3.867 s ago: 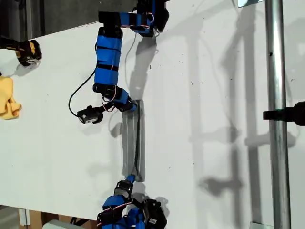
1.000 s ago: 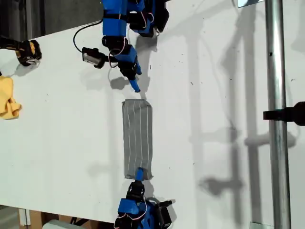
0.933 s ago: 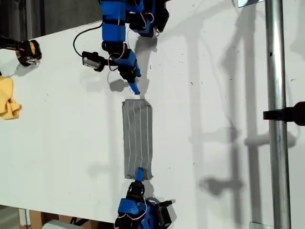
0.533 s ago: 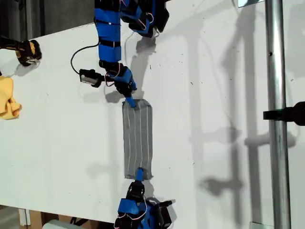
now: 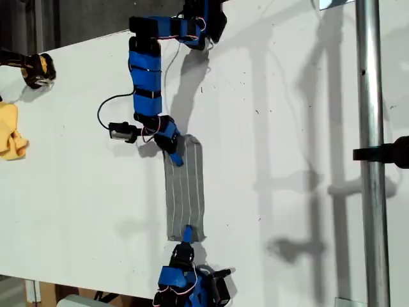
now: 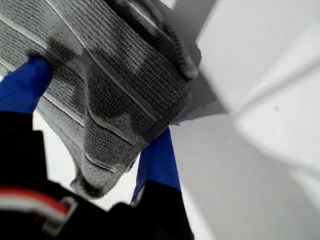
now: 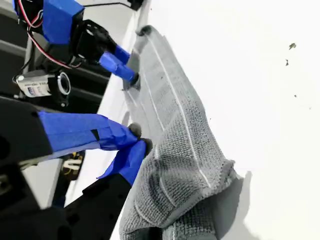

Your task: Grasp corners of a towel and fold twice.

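The second claw [image 5: 174, 153], clamped on a 12 o'clock corner [image 7: 150, 160] of the towel [image 5: 186, 201], should carry it low toward 6 o'clock, where the first claw [image 5: 186, 234], grip unclear, perhaps anchors the far end.

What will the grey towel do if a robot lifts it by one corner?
Probably flop and sag: the towel droops in soft folds at my first gripper. It likely feels light, bunching easily near my second gripper.
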Tool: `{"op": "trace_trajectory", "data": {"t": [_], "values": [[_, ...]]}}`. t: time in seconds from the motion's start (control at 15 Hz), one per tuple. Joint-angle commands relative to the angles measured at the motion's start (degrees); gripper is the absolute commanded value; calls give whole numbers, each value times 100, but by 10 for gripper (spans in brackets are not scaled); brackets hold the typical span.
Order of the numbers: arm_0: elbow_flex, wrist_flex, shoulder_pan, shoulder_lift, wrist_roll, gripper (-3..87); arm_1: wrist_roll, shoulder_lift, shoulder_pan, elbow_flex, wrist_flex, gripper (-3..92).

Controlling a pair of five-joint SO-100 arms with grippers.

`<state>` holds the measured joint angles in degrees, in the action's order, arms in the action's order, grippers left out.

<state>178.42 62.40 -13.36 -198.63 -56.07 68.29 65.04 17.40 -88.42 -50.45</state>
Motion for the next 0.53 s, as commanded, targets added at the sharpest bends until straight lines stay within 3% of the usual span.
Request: {"op": "trace_trajectory", "data": {"t": [0.0, 0.13, 0.47], "values": [[9, 26, 0, -26, -79, -12, -53, -308, -176, 782, 0, 356], [0, 62, 9, -26, -79, -12, 202, -281, -229, 844, 35, 32], [0, 79, 0, -26, -88, -12, 0, 606, -35, 132, -352, -2]]}}
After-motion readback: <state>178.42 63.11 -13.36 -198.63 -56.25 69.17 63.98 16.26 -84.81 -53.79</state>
